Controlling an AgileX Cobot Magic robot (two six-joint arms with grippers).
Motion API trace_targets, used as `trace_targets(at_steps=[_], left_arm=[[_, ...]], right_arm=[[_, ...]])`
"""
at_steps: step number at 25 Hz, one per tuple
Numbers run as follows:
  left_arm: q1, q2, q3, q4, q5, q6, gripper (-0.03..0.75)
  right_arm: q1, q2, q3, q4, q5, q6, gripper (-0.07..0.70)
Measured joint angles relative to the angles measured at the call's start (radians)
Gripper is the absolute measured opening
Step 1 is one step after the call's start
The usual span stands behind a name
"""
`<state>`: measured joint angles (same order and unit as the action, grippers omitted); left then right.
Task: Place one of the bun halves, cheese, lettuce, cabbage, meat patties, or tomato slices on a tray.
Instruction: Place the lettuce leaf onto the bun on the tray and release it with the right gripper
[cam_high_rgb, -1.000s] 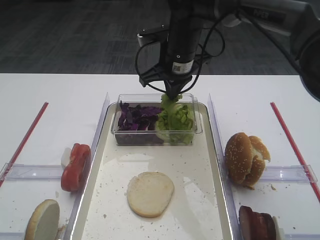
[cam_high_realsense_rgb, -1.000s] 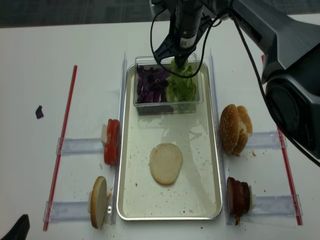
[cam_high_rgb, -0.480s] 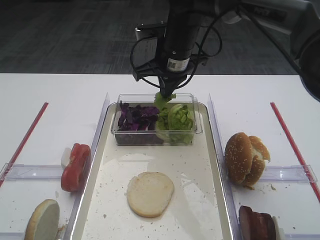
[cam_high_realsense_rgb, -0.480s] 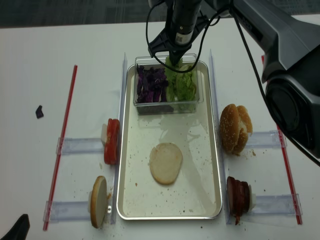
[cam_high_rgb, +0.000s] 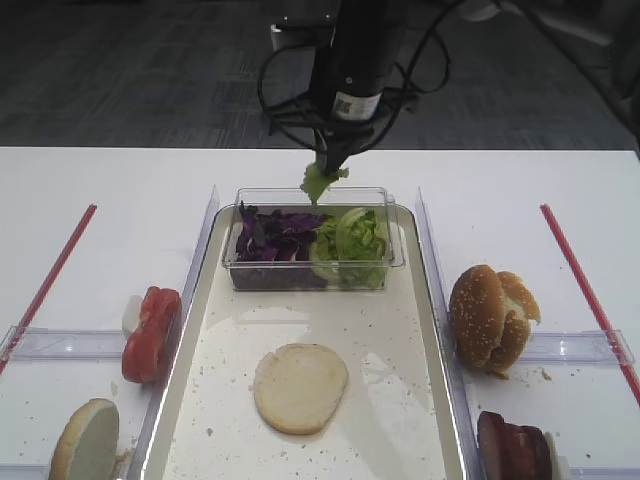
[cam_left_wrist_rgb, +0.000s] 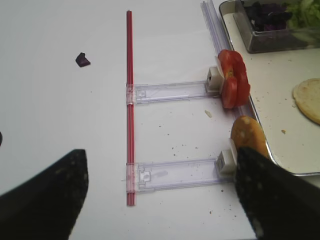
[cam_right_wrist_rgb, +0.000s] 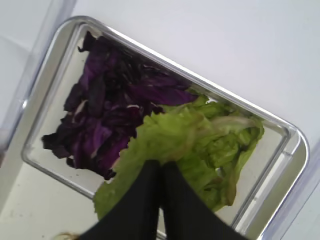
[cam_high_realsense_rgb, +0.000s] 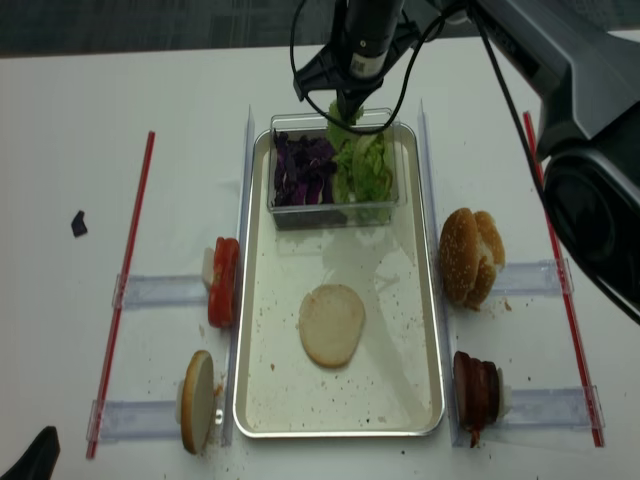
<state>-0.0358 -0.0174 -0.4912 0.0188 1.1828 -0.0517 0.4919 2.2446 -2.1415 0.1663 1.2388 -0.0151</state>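
Observation:
My right gripper is shut on a small crinkled lettuce piece and holds it in the air just above the back edge of the clear box. In the right wrist view the black fingertips pinch the leaf beside the purple cabbage. More lettuce lies in the box. The box stands at the far end of the cream tray, and a pale bun half lies nearer the front. My left gripper hangs open over the table, left of the tray.
Tomato slices and a bun half stand in holders left of the tray. Sesame buns and meat patties stand to its right. Red strips line both sides. A purple scrap lies far left.
My right gripper has risen out of the clear box and drifted slightly left, carrying the lettuce piece up with it. Everything else is unmoved.

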Motion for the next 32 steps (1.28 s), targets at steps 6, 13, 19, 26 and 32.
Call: trace_targets(at_steps=[6,13,19,26,32], left_arm=[[0.0,0.0,0.0,0.0,0.0,0.0,0.554],[0.0,0.0,0.0,0.0,0.0,0.0,0.554],[0.0,0.0,0.0,0.0,0.0,0.0,0.554],[0.0,0.0,0.0,0.0,0.0,0.0,0.554],[0.0,0.0,0.0,0.0,0.0,0.0,0.554]], right_arm=[[0.013,-0.11,0.061,0.024,0.0,0.008,0.05],[0.092,-0.239,0.252,0.028,0.001,0.015,0.05],[0.184,-0.318,0.423,0.034,0.0,0.015,0.05],[0.235,-0.343,0.567,0.056,-0.002,0.015,0.05],[0.237,-0.347,0.611,0.068,-0.011,0.005,0.05]])
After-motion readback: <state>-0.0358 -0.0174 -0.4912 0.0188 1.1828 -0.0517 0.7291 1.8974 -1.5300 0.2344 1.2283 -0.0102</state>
